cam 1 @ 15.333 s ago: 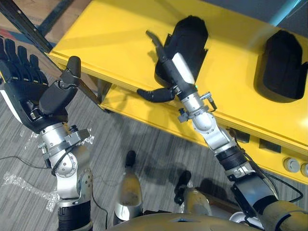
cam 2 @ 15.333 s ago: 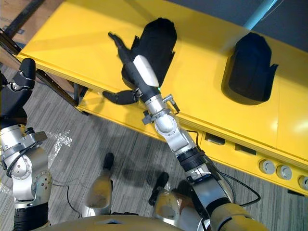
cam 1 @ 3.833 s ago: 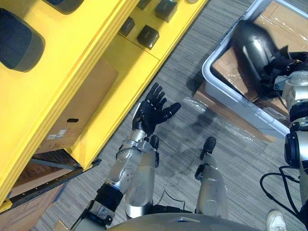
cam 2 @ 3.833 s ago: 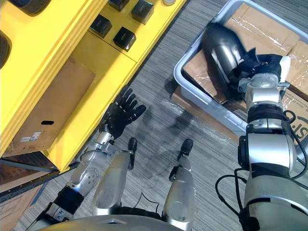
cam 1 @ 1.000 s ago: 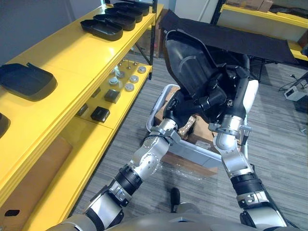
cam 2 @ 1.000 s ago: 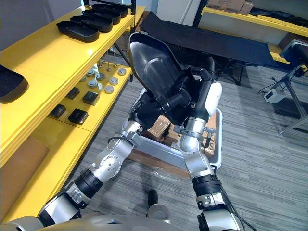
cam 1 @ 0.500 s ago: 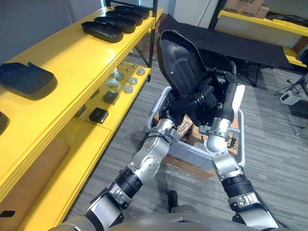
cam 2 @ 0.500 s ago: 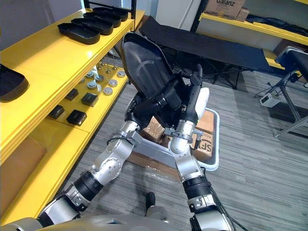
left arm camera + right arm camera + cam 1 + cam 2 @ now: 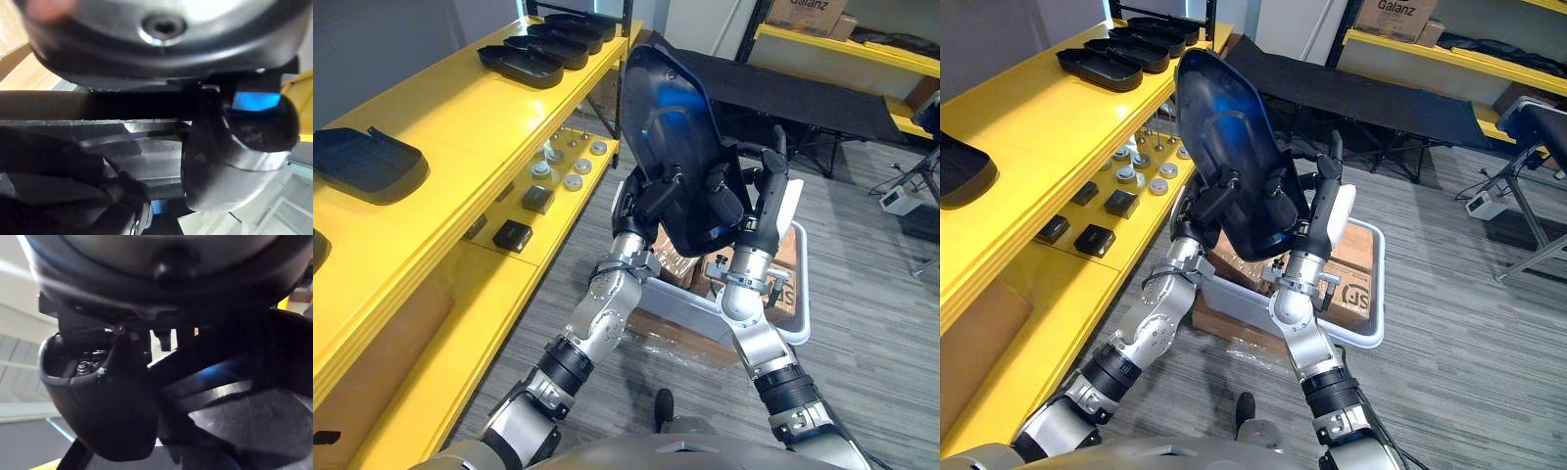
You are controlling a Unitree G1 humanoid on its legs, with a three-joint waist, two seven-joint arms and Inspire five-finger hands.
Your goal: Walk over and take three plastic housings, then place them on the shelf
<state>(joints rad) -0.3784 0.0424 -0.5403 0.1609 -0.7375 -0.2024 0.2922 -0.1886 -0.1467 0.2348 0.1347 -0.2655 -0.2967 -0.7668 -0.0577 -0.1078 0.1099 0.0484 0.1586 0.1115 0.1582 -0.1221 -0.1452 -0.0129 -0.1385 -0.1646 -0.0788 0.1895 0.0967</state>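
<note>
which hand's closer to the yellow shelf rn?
Left. The left hand grips the black housing at its edge on the side of the yellow shelf; the right hand grips the opposite edge, farther from the shelf.

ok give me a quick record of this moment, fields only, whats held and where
held item: black plastic housing, raised above the bin, standing steeply tilted
left hand: curled on the housing's lower part
right hand: curled on the lower part from the other side
below: grey bin holding cardboard boxes
shelf: yellow shelf to the robot's left, other housings on top
stage: held housing not yet on the shelf
</note>
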